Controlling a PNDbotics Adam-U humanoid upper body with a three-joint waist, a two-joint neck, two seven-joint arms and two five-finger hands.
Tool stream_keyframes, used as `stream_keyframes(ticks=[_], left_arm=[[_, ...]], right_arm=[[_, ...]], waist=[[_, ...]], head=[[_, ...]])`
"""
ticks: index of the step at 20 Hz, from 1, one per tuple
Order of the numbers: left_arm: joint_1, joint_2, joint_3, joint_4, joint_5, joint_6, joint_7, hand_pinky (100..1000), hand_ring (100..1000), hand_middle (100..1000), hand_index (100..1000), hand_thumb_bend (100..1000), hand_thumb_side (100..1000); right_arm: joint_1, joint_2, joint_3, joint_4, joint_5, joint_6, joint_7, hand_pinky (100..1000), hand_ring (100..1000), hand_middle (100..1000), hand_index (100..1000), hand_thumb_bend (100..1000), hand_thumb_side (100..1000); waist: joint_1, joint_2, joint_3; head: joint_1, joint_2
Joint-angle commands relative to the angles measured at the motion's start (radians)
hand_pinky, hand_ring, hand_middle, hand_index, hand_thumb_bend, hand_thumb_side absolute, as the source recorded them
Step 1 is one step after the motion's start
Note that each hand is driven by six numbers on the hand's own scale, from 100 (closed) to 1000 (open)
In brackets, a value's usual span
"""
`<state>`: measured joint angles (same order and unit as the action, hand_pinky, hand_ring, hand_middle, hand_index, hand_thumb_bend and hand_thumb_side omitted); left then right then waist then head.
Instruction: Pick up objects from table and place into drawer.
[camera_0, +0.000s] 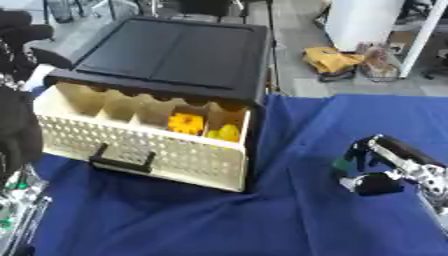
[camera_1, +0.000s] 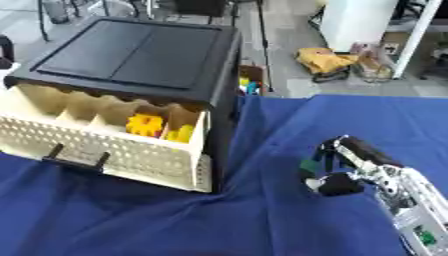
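On the blue-draped desk (camera_0: 289, 220), the landmark is the drawer unit (camera_0: 175, 52), a black box with a flat lid that sits at the far left of the cloth. Its cream drawer (camera_0: 140, 150) is pulled out toward the robot, with a perforated front wall and a dark handle (camera_0: 122, 161) hanging low on that wall. Dividers split the drawer into a row of compartments. In the compartments nearest the drawer's right end lie two objects: an orange flower-shaped piece (camera_0: 185, 123) and, just to its right, a yellow rounded piece (camera_0: 227, 132). The other compartments show only their cream walls.

To the right of the drawer, well apart from it, the right hand (camera_0: 378, 172) rests low over the cloth, coming in from the lower right edge. Its fingers are curled inward, and a small green object (camera_1: 310, 165) shows at their tips on the side facing the drawer; the fingers appear to be pinched on it, though the contact itself is blurred. What the green thing is cannot be made out beyond its colour.

To the left of the drawer, the left hand (camera_0: 17, 135) shows as a dark mass against the drawer's left end, at the edge of the left eye view; whether its fingers are spread or closed cannot be told.

Beyond the drawer unit, on the floor behind the desk, lies a yellow bundle (camera_0: 331, 60) beside a white cabinet (camera_0: 363, 22).
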<state>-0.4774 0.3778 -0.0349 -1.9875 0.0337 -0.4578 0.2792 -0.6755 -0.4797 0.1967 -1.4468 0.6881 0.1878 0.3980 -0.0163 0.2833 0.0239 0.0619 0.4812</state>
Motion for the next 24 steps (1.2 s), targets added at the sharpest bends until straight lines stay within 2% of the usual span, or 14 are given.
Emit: stream_keyframes(ticks=[1,11,19,24], left_arm=[[-0.011,0.012,0.0,-0.013,0.003,0.003,0.0,523,700,681,792,403,953],[-0.008,0.015,0.002,-0.013,0.009,0.005,0.002,526,701,683,792,411,949],[-0.006,0.017,0.002,-0.013,0.018,0.008,0.002,528,703,685,793,418,944],[-0.007,0.015,0.001,-0.013,0.022,0.011,0.0,529,704,685,794,420,944]], right_arm=[[-0.038,-0.012,-0.013,-0.036,0.013,-0.005,-0.021,661,792,397,557,295,365],[-0.188,0.018,0.009,-0.053,0.023,-0.029,-0.042,659,785,397,552,266,422],[-0.316,0.081,0.038,-0.065,0.0,-0.036,-0.043,656,781,399,549,237,447],[-0.37,0.127,0.048,-0.083,-0.006,-0.034,-0.048,656,781,400,548,228,459]], waist=[[-0.001,-0.023,-0.002],[-0.005,-0.037,-0.008],[-0.009,-0.052,-0.015],[-0.016,-0.055,-0.012]], head=[[0.003,-0.012],[0.002,-0.005],[0.005,-0.001],[0.007,0.0]])
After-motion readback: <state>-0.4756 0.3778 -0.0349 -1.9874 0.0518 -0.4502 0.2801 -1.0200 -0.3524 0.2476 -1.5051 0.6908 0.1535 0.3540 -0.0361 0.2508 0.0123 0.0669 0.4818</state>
